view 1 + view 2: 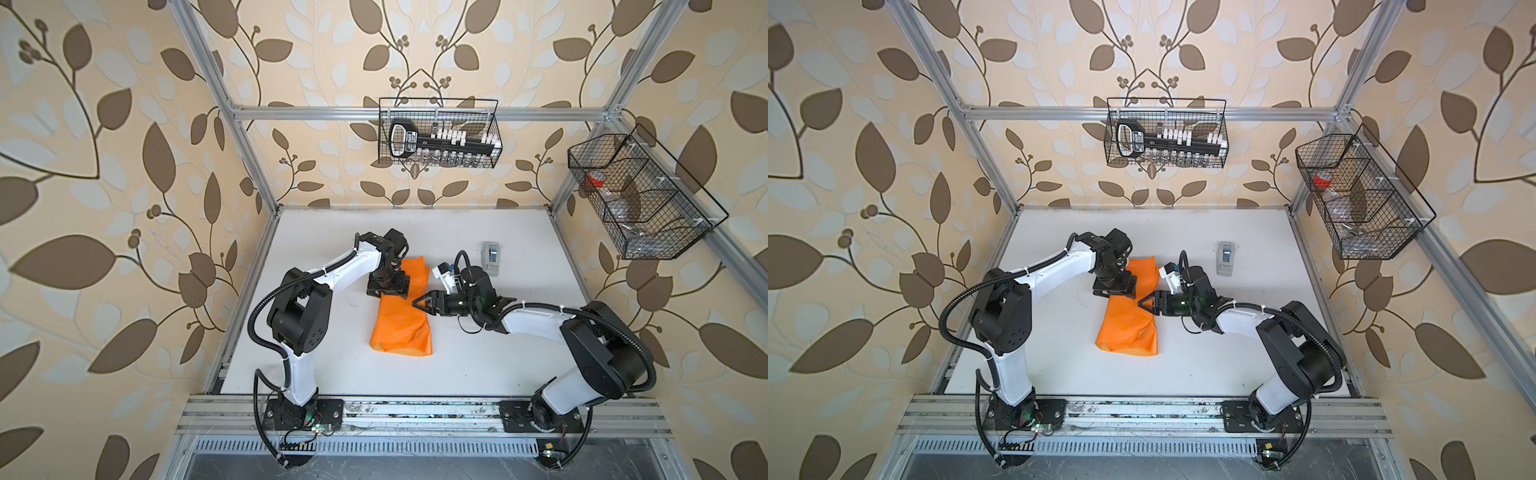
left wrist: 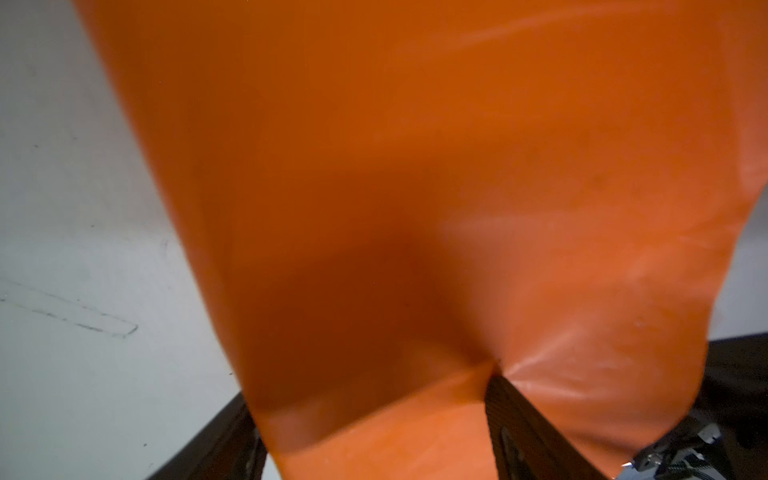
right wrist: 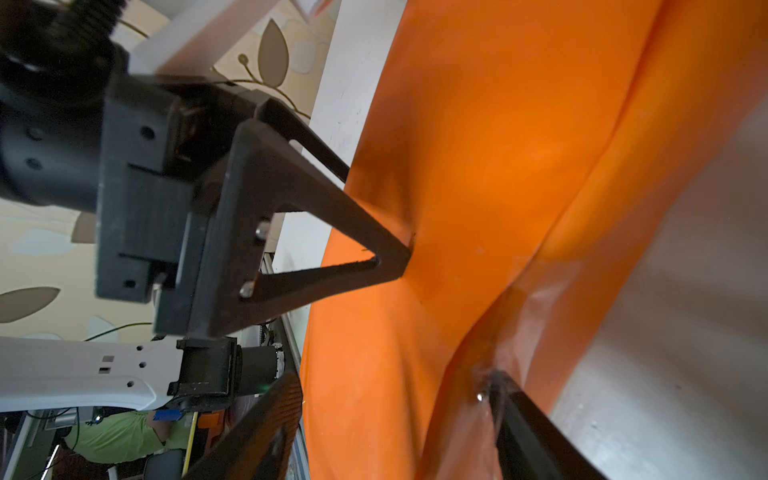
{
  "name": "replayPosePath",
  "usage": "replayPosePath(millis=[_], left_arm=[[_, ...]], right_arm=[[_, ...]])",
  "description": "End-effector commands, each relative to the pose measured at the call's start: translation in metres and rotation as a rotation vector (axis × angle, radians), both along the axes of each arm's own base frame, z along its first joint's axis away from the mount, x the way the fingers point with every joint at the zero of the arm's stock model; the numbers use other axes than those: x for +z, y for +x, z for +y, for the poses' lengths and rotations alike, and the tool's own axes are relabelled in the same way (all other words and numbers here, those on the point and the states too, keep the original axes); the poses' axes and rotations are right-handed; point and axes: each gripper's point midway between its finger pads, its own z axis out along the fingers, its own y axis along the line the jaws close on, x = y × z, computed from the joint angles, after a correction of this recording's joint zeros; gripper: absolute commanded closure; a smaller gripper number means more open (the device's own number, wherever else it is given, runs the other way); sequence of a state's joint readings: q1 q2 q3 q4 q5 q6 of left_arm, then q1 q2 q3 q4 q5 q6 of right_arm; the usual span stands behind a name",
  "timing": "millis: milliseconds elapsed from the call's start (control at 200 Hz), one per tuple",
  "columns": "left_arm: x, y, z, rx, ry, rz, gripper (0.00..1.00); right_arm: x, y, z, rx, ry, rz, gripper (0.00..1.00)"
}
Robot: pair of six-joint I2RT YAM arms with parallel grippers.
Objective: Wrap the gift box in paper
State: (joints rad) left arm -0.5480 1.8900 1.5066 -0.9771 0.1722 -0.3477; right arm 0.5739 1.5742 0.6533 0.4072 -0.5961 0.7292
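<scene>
Rumpled bright orange wrapping paper (image 1: 401,324) sits about centre on the bench (image 1: 478,365). The left hand (image 1: 388,293) is spread, tips (image 3: 397,259) denting it, and the right hand (image 1: 415,303) is spread at its edge. The label on the grey-white tape dispenser (image 1: 491,257) is too blurry to read.

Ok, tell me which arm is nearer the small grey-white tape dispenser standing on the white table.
Right. The wrist of the right arm hangs close beside the tape dispenser. The left arm is beyond the bright orange wrapping paper sheet, farther left.
</scene>
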Motion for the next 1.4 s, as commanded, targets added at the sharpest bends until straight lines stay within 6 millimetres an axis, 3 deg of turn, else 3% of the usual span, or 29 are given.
replayPosePath(millis=[0,185,290,620,795,905,1035,1140,1249,1334,1394], left_arm=[[0.002,-0.006,0.003,-0.05,0.034,0.017,0.2],[-0.007,-0.017,0.009,-0.079,0.066,0.074,0.19],[-0.01,-0.019,0.007,-0.078,0.055,0.093,0.19],[-0.025,-0.026,0.011,-0.075,0.081,0.13,0.2],[-0.028,-0.025,0.009,-0.067,0.072,0.133,0.2],[-0.029,-0.023,0.007,-0.063,0.066,0.127,0.2],[-0.029,-0.022,0.006,-0.06,0.062,0.123,0.2],[-0.029,-0.021,0.005,-0.059,0.059,0.122,0.2],[-0.029,-0.021,0.006,-0.058,0.059,0.121,0.2],[-0.029,-0.022,0.006,-0.058,0.059,0.123,0.2],[-0.03,-0.022,0.006,-0.059,0.059,0.124,0.2]], right_arm=[[0.02,-0.016,0.028,0.07,0.088,-0.034,0.27],[0.027,-0.028,0.043,0.087,0.097,-0.041,0.28],[0.028,-0.029,0.04,0.067,0.095,-0.045,0.29],[0.051,-0.027,0.015,0.048,-0.01,-0.106,0.28],[0.052,-0.034,-0.004,0.142,-0.165,-0.109,0.29],[0.051,-0.04,-0.016,0.206,-0.23,-0.097,0.35],[0.052,-0.033,-0.032,0.161,-0.275,-0.106,0.37],[0.045,-0.022,-0.044,0.075,-0.232,-0.069,0.52],[0.041,-0.016,-0.047,0.003,-0.041,-0.031,0.64],[0.041,-0.014,-0.051,-0.051,0.091,-0.027,0.65],[0.04,-0.012,-0.056,-0.092,0.177,-0.02,0.59]])
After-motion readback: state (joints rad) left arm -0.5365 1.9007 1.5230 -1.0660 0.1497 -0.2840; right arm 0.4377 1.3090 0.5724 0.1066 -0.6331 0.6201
